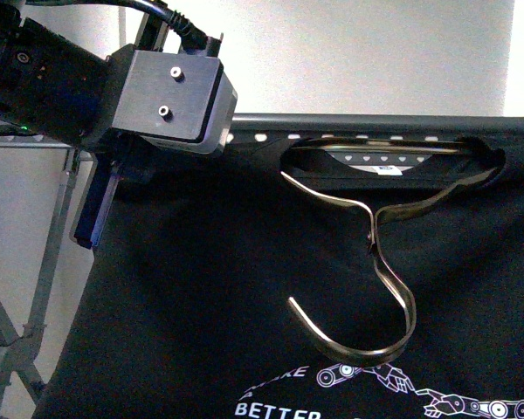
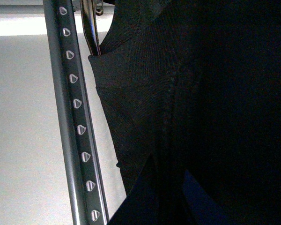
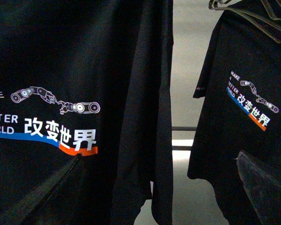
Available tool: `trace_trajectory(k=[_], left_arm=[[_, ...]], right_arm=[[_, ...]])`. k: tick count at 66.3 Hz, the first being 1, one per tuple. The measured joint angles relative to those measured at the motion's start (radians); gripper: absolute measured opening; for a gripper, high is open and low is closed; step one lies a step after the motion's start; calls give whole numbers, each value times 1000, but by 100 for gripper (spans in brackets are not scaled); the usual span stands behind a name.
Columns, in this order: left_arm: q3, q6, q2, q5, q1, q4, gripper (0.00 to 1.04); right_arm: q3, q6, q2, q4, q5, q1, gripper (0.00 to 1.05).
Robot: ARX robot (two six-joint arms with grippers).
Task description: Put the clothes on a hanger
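Note:
The black T-shirt (image 1: 244, 288) hangs wide across the front view, with its white robot-arm print and "BETTER" at the bottom. Its collar sits just under the dark-grey rack rail (image 1: 375, 122), which has a row of triangular holes. My left gripper (image 1: 100, 231) is at the shirt's left shoulder by the rail, shut on the cloth. In the left wrist view the fingers (image 2: 150, 187) pinch the black fabric (image 2: 145, 93) beside the rail (image 2: 72, 117). My right gripper (image 3: 159, 187) is open and empty, facing the printed shirt (image 3: 61, 70).
A brass-coloured hooked coat hanger (image 1: 375, 227) dangles from the collar, hook downward. The rack's crossed legs (image 1: 17, 332) stand at the left. A second printed black shirt (image 3: 243, 93) hangs on wire hangers (image 3: 253, 14) in the right wrist view.

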Motion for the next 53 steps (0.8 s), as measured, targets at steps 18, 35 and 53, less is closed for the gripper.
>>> trace_trajectory(k=[18, 35, 53], left_arm=[[0, 0, 0, 0, 0, 0, 5], [0, 0, 0, 0, 0, 0, 5], [0, 0, 0, 0, -2, 1, 5]], right_arm=[[0, 0, 0, 0, 0, 0, 97], [0, 0, 0, 0, -1, 0, 97], [175, -227, 375, 244, -549, -255, 97]])
